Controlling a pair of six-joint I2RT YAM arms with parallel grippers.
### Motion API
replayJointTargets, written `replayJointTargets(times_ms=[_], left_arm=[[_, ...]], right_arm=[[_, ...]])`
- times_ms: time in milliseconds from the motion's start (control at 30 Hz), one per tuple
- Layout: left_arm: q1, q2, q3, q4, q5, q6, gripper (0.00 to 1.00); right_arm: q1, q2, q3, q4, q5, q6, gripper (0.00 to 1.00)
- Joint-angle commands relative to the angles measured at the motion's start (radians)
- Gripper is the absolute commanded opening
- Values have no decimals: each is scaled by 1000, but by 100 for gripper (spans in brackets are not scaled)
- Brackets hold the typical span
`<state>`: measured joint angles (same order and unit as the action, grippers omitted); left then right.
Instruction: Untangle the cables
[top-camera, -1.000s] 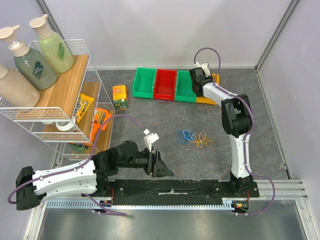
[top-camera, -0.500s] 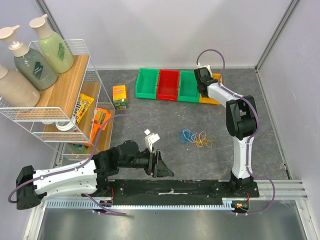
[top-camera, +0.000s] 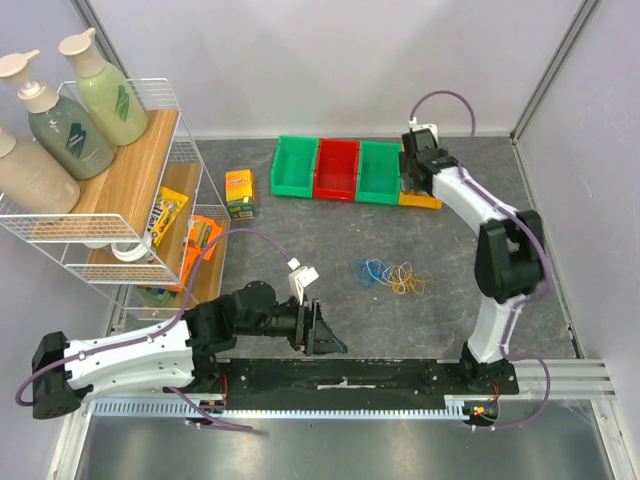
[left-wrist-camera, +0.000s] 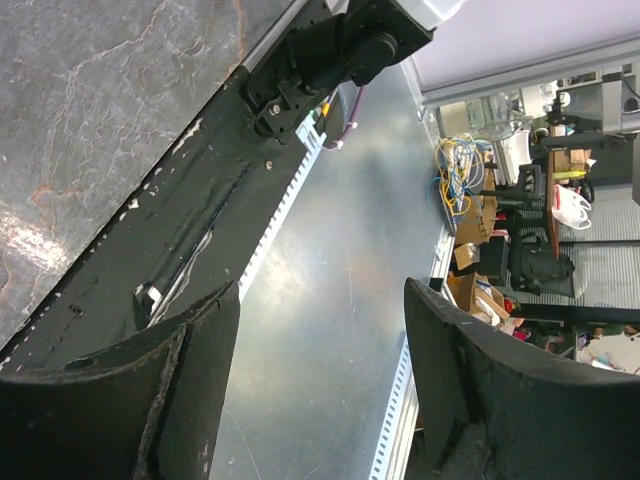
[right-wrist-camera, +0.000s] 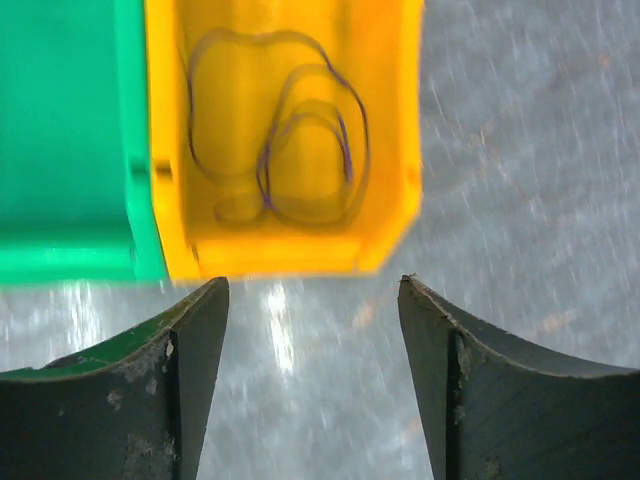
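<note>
A small tangle of thin blue and yellow cables (top-camera: 393, 275) lies on the grey table mid-right. One purple cable (right-wrist-camera: 300, 150) lies curled inside the yellow bin (right-wrist-camera: 385, 120). My right gripper (right-wrist-camera: 312, 300) hovers open just in front of that bin, with nothing between its fingers; from above, the right gripper (top-camera: 410, 183) hangs at the yellow bin (top-camera: 424, 199) at the back. My left gripper (top-camera: 325, 335) is held up near the table's front edge, away from the tangle. In the left wrist view the left gripper (left-wrist-camera: 320, 310) is open and empty, pointing past the edge.
Two green bins (top-camera: 291, 168) (top-camera: 377, 170) and a red bin (top-camera: 334, 168) stand in a row left of the yellow one. A small yellow box (top-camera: 240, 193) stands near the wire rack (top-camera: 150, 190), which holds bottles and snacks. A black rail (top-camera: 340, 372) runs along the front.
The right gripper has gone from shut to open and its arm has swung right at the yellow bin. The left arm and the tangle have not moved.
</note>
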<state>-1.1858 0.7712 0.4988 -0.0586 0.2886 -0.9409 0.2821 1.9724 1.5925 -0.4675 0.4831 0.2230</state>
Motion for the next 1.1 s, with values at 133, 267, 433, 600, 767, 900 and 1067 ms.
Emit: replayJointTargets(times_ms=[133,267,433,600,767,900,1067], left_arm=[[-6,45,44,26,-29,25,73],[-9,39,38,37,-46,14,73],[-11,40,17,51,-66,1,73],[-12,89,29,100,-62,-7,73],[-29,86,38,97,-62,-12,72],[-35,65,14,100,-78,-22,72],[-37,89,9,115,-75,-19,72]], right_arm=[[162,-461,-573,183,-351,220,77],[305,-608,-804,247,-414,242,73],[327,-834,-954,144,-260,246,73],[327,-1020,-1005,94,-180,341,72],[327,-1041,-913,-136,-32,527,72],[325,-1070,-916,-207,-132,607,59],[327,-1136,-994,-146,-141,596,46]])
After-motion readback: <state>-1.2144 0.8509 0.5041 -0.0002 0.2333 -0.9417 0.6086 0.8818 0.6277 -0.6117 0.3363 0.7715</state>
